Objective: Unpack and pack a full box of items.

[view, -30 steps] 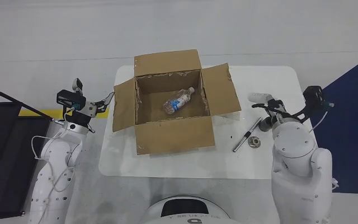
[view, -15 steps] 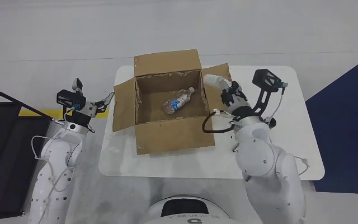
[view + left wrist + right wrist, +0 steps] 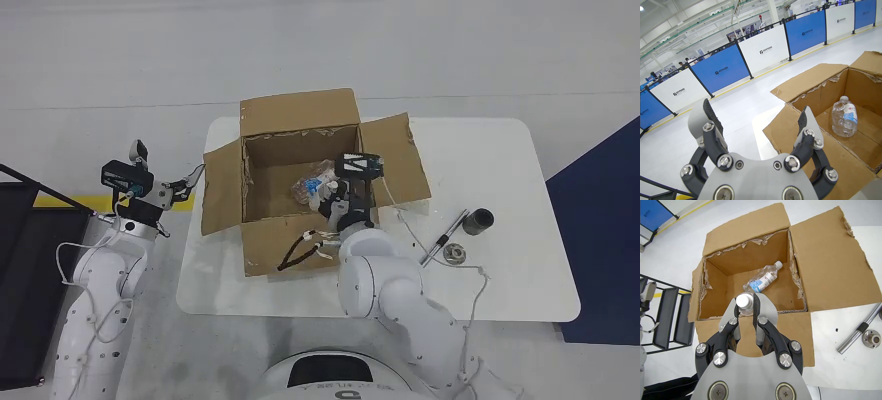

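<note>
The right gripper (image 3: 745,302) is shut tight on the neck of a clear plastic bottle with a white cap (image 3: 742,300). It holds this bottle over the near edge of the open brown cardboard box (image 3: 315,242), which sits on the white table (image 3: 500,292). A second ago this arm was far out at the right side of the table. Half a second ago it was over the box's right flap. Now it has swung in over the box. Down on the box floor, a little farther back, lies a second clear bottle with a blue label (image 3: 762,279). It is on its side in the same spot as before. To the right of the box, a shiny metal rod (image 3: 860,327) and a round metal ring piece (image 3: 873,339) lie close together on the table. A short dark cylinder (image 3: 478,221) stands just past them. Off the left side of the table, the left gripper (image 3: 756,106) hangs near the box's left flap with its fingers spread wide and nothing in them. It has not moved.
</note>
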Available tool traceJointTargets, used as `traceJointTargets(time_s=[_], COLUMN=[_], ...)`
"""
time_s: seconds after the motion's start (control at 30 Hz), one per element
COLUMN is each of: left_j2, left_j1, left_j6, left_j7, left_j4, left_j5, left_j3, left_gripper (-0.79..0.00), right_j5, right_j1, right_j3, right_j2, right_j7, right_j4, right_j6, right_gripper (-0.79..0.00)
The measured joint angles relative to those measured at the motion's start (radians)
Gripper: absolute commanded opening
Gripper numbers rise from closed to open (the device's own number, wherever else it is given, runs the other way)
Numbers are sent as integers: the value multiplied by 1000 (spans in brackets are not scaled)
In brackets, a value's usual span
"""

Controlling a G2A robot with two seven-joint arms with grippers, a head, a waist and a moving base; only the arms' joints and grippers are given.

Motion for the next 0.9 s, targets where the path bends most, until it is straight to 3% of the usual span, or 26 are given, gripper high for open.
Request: traceJointTargets(time_s=[0.53, 0.63, 0.73, 0.77, 0.8, 0.9], left_j2=[0, 0, 0, 0, 0, 0], left_j1=[0, 0, 0, 0, 0, 0], left_j6=[0, 0, 0, 0, 0, 0], left_j7=[0, 0, 0, 0, 0, 0], left_j4=[0, 0, 0, 0, 0, 0], left_j5=[0, 0, 0, 0, 0, 0], left_j3=[0, 0, 0, 0, 0, 0], left_gripper=[0, 0, 0, 0, 0, 0], right_j5=[-100, -129, -153, -162, -169, -182], right_j1=[107, 111, 107, 104, 102, 86], right_j3=[17, 28, 39, 44, 47, 54], right_j2=[-117, -137, -155, -162, -167, -182], right_j7=[3, 7, 14, 17, 20, 35], right_j4=[340, 373, 388, 391, 390, 354], right_j6=[-3, -7, -14, -17, -20, -34], right_gripper=[-785, -483, -397, -336, -200, -62])
